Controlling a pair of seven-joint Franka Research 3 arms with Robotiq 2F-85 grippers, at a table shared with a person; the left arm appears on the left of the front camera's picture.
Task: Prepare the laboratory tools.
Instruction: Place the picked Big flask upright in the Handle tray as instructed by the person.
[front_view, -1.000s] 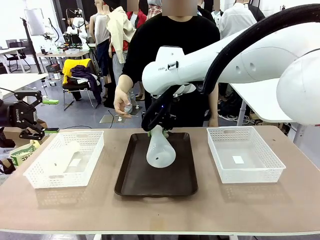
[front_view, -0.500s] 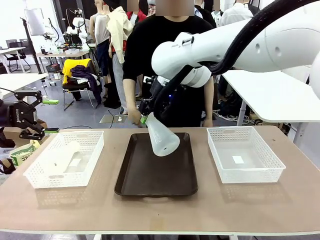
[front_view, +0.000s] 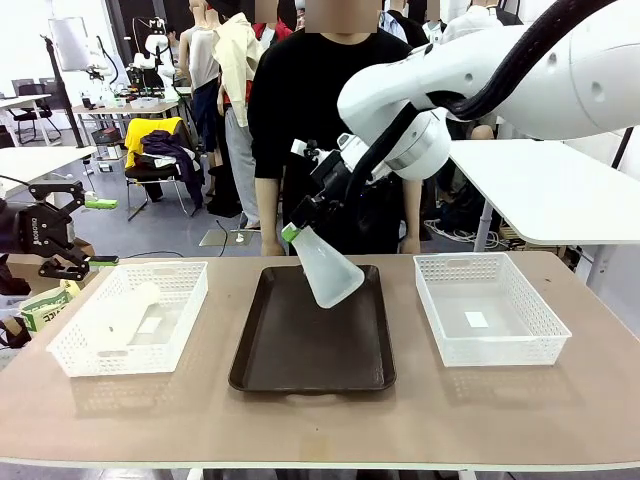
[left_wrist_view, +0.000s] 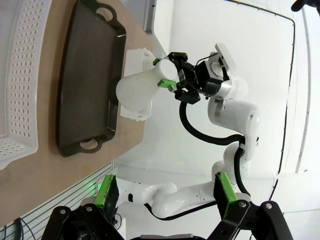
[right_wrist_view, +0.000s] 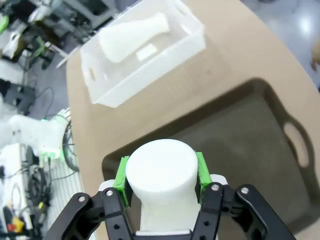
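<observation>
So the table (front_view: 500, 410) is a plain tan-brown top, wide and pretty bare. Three things sit straight on it in a row. There's a white lattice plastic basket (front_view: 100, 362) over on the left, a dark brown rectangular tray (front_view: 300, 340) with cut-out handles at its near and far ends in the middle, and a second white lattice basket (front_view: 495, 352) on the right. All three are apart from each other, with table showing between them, and the whole near strip is bare.
</observation>
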